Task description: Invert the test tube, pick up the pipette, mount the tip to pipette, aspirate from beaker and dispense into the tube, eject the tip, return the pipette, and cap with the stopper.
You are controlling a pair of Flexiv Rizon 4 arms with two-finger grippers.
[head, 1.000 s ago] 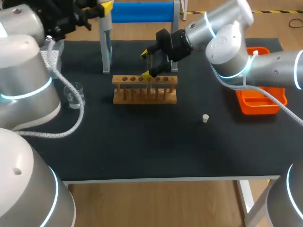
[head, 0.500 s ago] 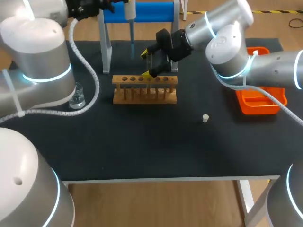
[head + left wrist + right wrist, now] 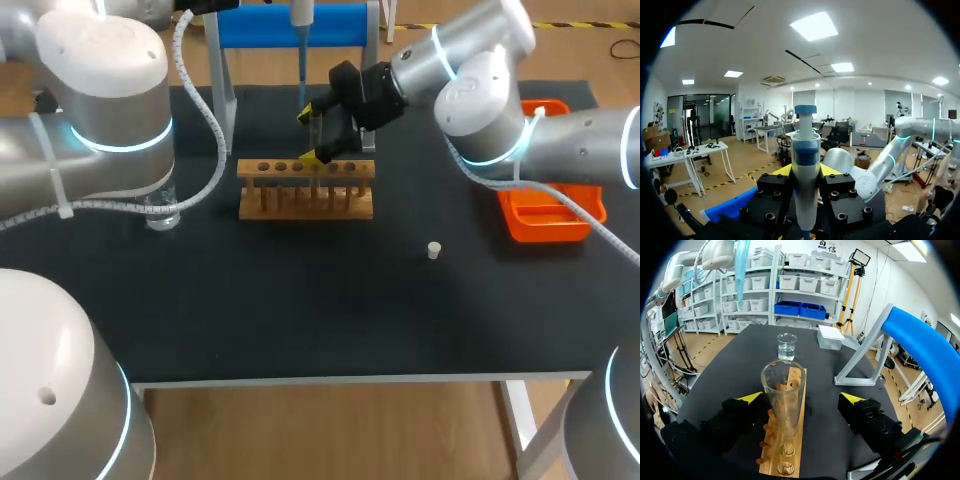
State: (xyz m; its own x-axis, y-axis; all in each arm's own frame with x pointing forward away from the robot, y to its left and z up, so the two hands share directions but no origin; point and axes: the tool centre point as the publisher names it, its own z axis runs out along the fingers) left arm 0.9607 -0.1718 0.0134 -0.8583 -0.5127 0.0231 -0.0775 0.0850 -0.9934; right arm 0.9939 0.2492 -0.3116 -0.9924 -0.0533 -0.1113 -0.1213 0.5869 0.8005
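Pipette [image 3: 805,155] first: it hangs dead vertical, plunger end up and nozzle end down. The left gripper [image 3: 806,171] is clamped on its barrel from both sides. From the head view it is held at 12 o'clock, high above the table, in front of the blue stand [image 3: 340,24]. Its lower end is at about 11 o'clock from the test tube [image 3: 783,390], near but apart. Whether a tip is already on, I can't tell.

The tube stands upright, mouth up, foot down at the wooden rack [image 3: 305,190], so its long axis runs parallel to the pipette's. The right gripper [image 3: 802,398] brackets the tube with fingers spread. There is a clear gap on one side, so it is not clamping.

If tip mounting is next, it's the left arm's job. The tip box [image 3: 830,336] lies beyond the rack's far end, near the beaker [image 3: 786,346], roughly 10 o'clock from the rack. The stopper [image 3: 433,250] waits at 4 o'clock.
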